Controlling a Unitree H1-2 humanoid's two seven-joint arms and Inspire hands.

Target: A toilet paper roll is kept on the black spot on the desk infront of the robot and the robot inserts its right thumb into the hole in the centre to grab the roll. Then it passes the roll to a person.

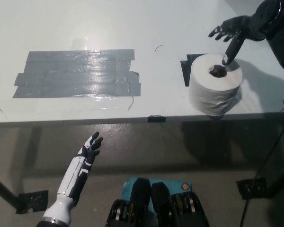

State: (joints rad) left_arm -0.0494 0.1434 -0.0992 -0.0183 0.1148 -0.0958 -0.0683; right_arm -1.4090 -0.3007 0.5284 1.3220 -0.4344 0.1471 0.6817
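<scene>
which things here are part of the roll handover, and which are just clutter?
In the job:
toilet paper roll
black spot under it
right hand, open, thumb over the roll's hole

Just there:
grey tape patch
left hand, open, idle below the desk edge

One head-mounted view, looking steeply down over the near edge of the desk [132,19].

The camera sits high above the desk and faces forward and down, far enough off that the desk top fills the upper half of the frame and the floor below its near edge fills the lower half. Relative to the desk, the grey tape patch [78,73] lies left of centre on its top, and the toilet paper roll [215,90] stands near its front right edge. There is no second view, so no part of the scene is shared.
</scene>
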